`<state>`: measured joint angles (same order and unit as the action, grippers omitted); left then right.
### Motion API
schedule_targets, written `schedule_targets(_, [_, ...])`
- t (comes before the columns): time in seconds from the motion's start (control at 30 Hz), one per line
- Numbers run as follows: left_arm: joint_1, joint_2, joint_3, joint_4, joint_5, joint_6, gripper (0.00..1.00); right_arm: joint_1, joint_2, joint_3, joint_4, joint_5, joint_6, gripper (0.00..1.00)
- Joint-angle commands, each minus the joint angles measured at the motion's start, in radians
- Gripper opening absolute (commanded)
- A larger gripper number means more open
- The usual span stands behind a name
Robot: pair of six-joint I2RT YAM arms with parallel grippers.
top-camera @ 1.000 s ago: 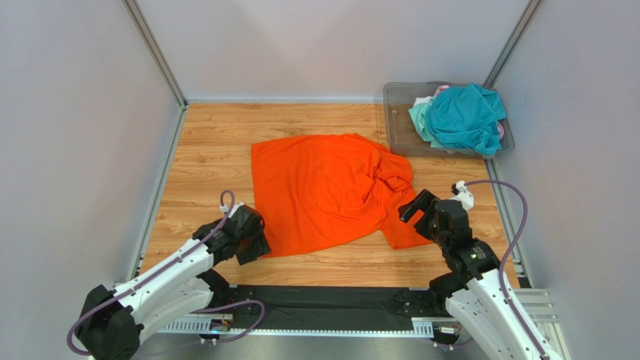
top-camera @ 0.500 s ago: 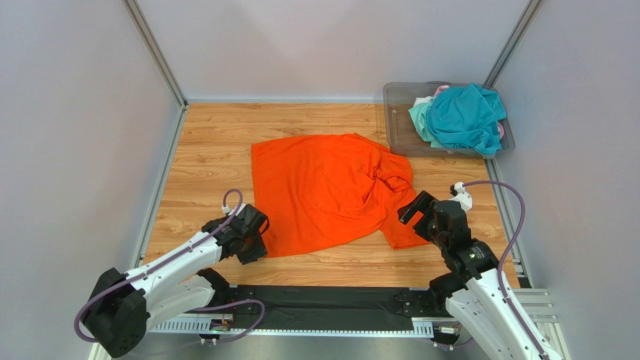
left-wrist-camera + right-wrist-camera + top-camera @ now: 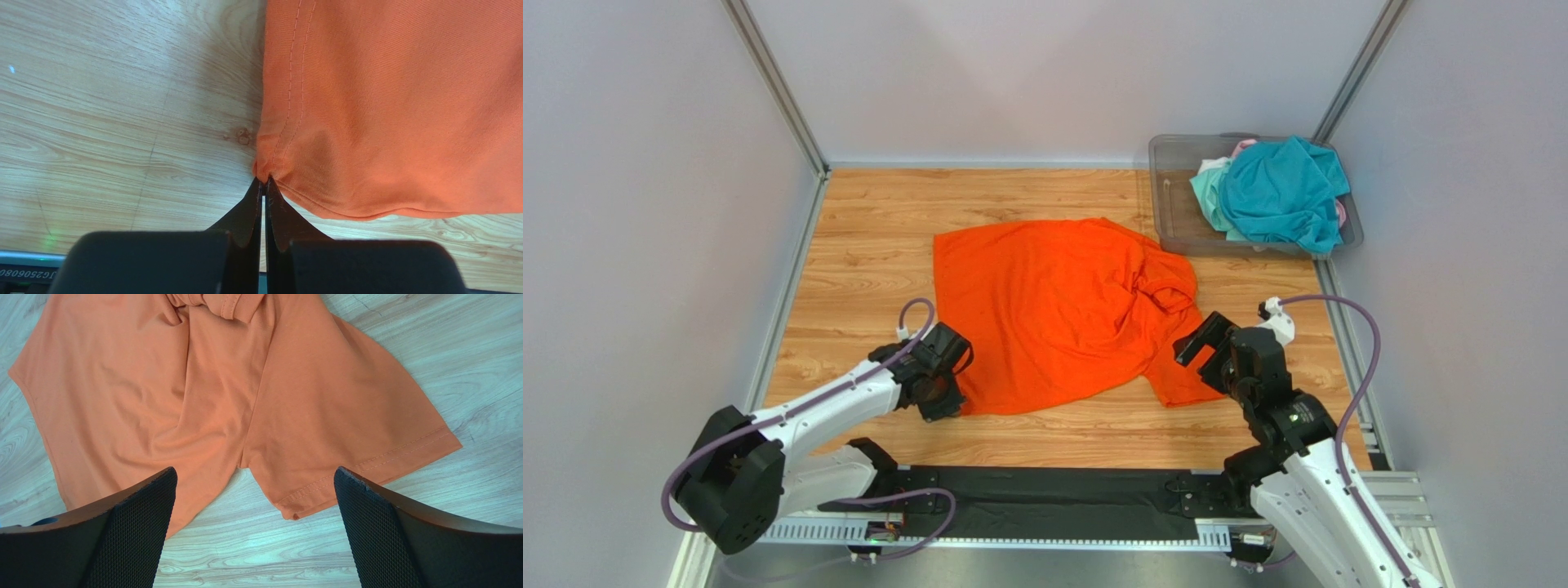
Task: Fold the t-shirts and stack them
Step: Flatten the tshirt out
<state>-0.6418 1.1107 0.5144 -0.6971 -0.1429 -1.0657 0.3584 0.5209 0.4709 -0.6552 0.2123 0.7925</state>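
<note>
**Left corner pinched**

Top view: the orange t-shirt (image 3: 1063,306) is spread on the tabletop (image 3: 854,245).
Left wrist: its near corner is clenched in the left claw (image 3: 264,187).
Right wrist: the right claw (image 3: 251,474) is seen released, the sleeve (image 3: 362,435) just ahead.

1. Top camera: fixed high behind my arm bases, tilted down over the whole table (image 3: 854,245); the farthest view.
2. Left wrist camera: very close and low, looking past my left gripper (image 3: 264,184) at the orange t-shirt (image 3: 393,104) hem corner.
3. Right wrist camera: higher, looking down past my right gripper (image 3: 253,474) onto a sleeve.
4. Top view takes in both wrist patches.
</note>
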Motion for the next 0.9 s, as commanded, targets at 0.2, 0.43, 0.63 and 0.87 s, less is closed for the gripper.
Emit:
schedule_targets(0.2, [-0.006,-0.263,0.001,-0.051,-0.182,0.07,0.0,-0.001,-0.016,0.029,-0.081,0.021,-0.012,1.0])
schedule_targets(0.43, [-0.006,-0.425,0.007,-0.126,-0.338,0.069,0.0,-0.001,0.022,0.064,-0.213,0.018,0.017,1.0])
schedule_targets(0.63, [-0.005,-0.468,0.01,-0.134,-0.4,0.064,0.0,0.002,0.114,0.092,-0.291,0.13,0.102,0.99])
schedule_targets(0.87, [-0.006,-0.471,0.004,-0.12,-0.415,0.076,0.0,-0.004,0.273,0.058,-0.238,0.137,0.109,0.92])
